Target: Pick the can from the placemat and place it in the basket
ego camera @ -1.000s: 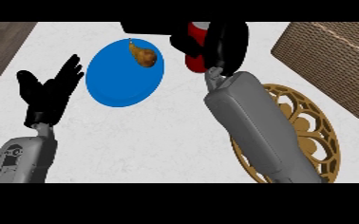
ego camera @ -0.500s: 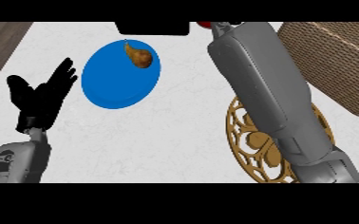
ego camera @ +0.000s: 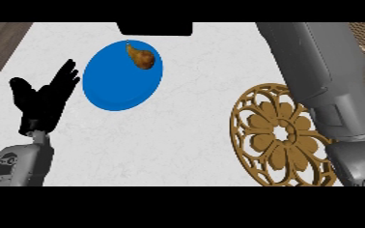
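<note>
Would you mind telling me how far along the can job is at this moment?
Nothing looks finished: no can shows anywhere. The right forearm stretches past the view's top edge, hiding its hand, so any grasp is unconfirmed. The left hand rests open at the left. A pear lies on the blue plate.

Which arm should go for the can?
Right, probably. Its forearm stretches past the view's top edge at the upper right; the left hand rests open near the left side. The can isn't visible.
</note>
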Available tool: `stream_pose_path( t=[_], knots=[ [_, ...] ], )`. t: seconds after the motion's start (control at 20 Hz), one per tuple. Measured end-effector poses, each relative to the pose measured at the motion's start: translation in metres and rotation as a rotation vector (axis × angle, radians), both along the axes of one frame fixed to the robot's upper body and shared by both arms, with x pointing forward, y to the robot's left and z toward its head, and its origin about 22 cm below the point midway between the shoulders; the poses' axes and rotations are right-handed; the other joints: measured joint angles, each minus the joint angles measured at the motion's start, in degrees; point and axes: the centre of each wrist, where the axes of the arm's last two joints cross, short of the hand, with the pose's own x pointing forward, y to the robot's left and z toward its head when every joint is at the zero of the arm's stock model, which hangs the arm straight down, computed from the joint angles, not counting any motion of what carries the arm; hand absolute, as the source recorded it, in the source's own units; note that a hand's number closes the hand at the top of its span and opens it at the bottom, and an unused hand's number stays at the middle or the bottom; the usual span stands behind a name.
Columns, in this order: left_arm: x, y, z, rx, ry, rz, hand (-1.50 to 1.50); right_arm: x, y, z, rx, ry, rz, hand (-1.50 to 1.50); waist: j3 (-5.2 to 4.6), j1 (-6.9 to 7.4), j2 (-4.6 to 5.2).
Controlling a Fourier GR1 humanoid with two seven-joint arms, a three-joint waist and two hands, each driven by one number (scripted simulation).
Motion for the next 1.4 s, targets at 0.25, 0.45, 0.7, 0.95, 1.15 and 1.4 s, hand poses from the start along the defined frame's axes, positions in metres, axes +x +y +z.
stream_pose_path(
  t=[0.25,0.45,0.7,0.95,1.15,1.4],
  knots=[
    [0.001,-0.002,0.000,-0.006,0.003,-0.001,0.00,0.013,-0.040,-0.002,-0.021,0.019,-0.108,1.50,0.01,-0.13,0.05],
    [-0.003,0.004,-0.005,-0.002,0.006,0.005,0.00,0.018,-0.072,-0.017,-0.020,0.030,-0.150,1.50,0.02,-0.38,-0.02],
    [-0.005,0.005,-0.001,-0.006,0.002,0.005,0.00,0.019,-0.112,-0.040,-0.021,0.045,-0.167,1.50,0.05,-0.47,-0.07],
    [-0.006,0.008,-0.003,-0.001,0.001,0.006,0.00,0.017,-0.148,-0.061,0.004,0.023,-0.168,1.50,0.06,-0.28,0.03],
    [-0.004,0.010,-0.001,-0.001,0.006,0.003,0.00,0.016,-0.166,-0.077,0.021,0.011,-0.166,1.50,0.07,-0.29,0.05],
    [0.000,0.003,0.001,0.000,0.003,-0.004,0.00,0.010,-0.198,-0.097,0.073,-0.035,-0.300,-1.50,0.06,-0.07,0.18]
  ],
)
